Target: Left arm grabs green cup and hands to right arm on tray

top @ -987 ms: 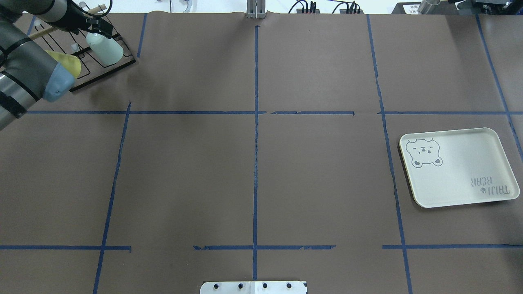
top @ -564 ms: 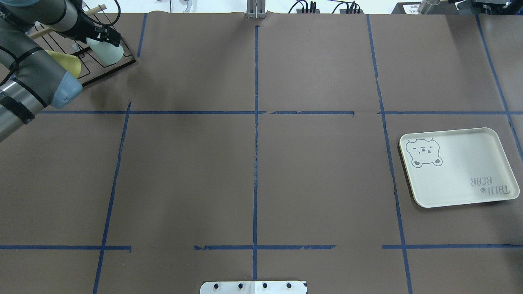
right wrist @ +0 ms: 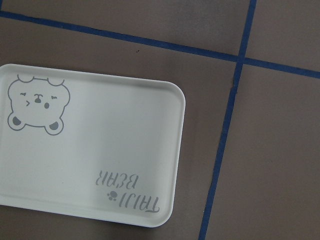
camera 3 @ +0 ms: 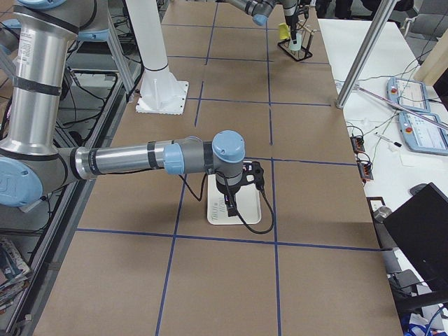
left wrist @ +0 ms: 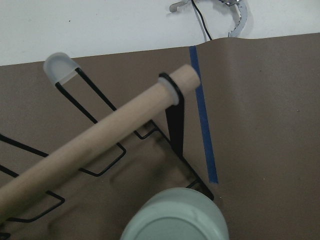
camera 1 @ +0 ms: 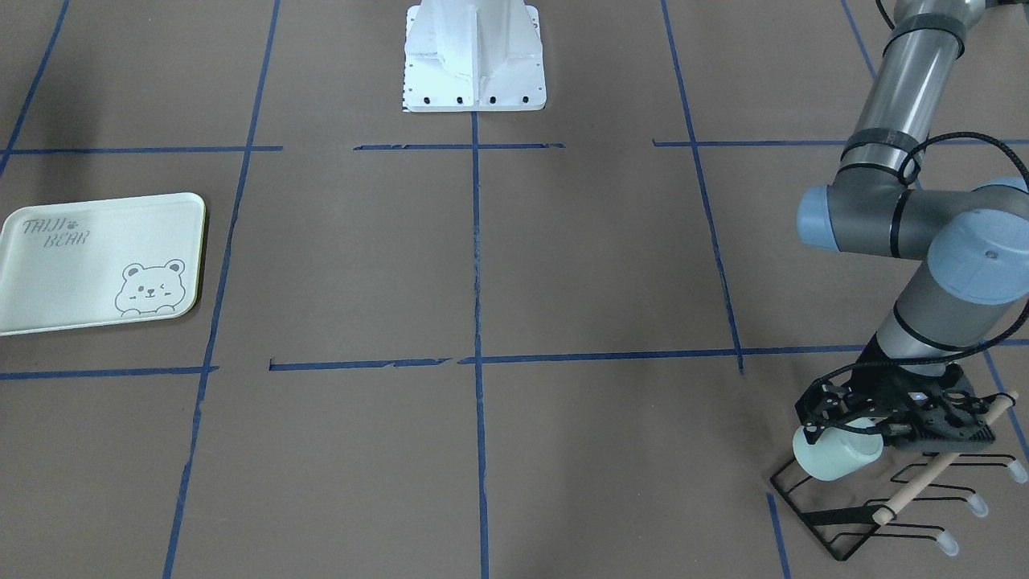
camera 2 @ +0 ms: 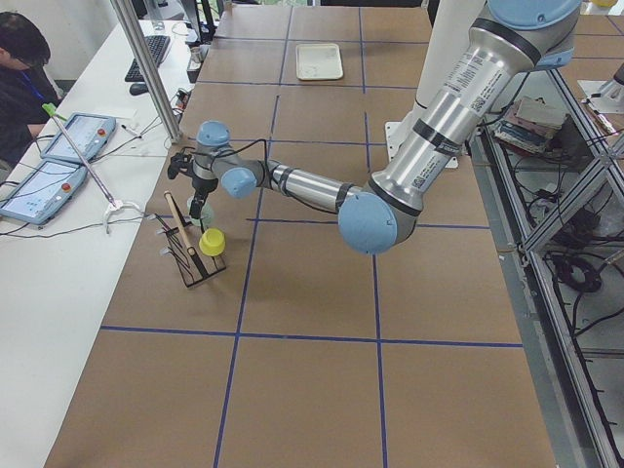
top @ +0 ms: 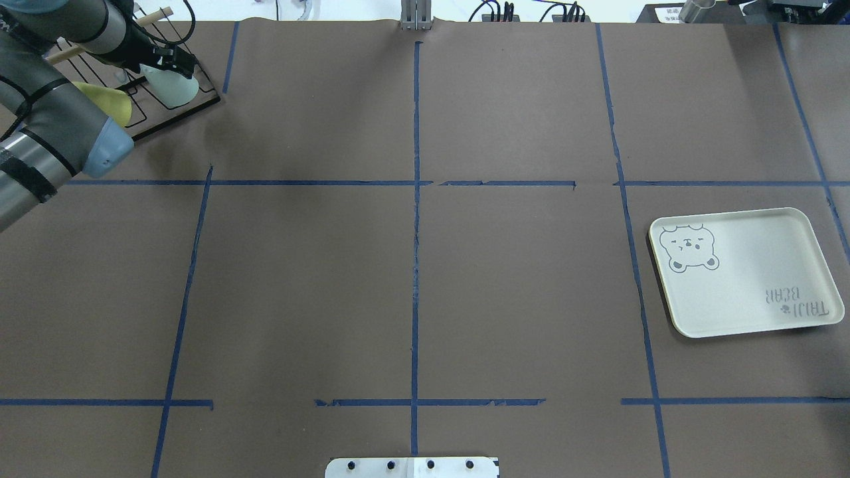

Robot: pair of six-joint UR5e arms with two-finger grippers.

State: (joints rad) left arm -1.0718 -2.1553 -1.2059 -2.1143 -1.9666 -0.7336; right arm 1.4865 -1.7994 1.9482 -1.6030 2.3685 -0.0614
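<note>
The green cup [top: 174,89] hangs tilted on a peg of a black wire rack [top: 179,116] at the far left of the table. It also shows in the front-facing view [camera 1: 832,460] and, from its base end, in the left wrist view [left wrist: 175,220]. My left gripper [top: 166,66] sits at the cup's base end, and its jaws look open on either side of it [camera 1: 836,430]. The tray [top: 750,292] lies bare at the right. My right gripper [camera 3: 231,203] hovers over the tray [right wrist: 100,150]; I cannot tell whether it is open or shut.
A yellow cup [top: 109,103] hangs on the same rack, half hidden by my left arm. A wooden dowel [left wrist: 100,145] runs across the rack beside the green cup. The white robot base plate [camera 1: 474,80] stands at the near middle edge.
My left gripper has moved down a little at the green cup. The cup and the tray have stayed in place.
</note>
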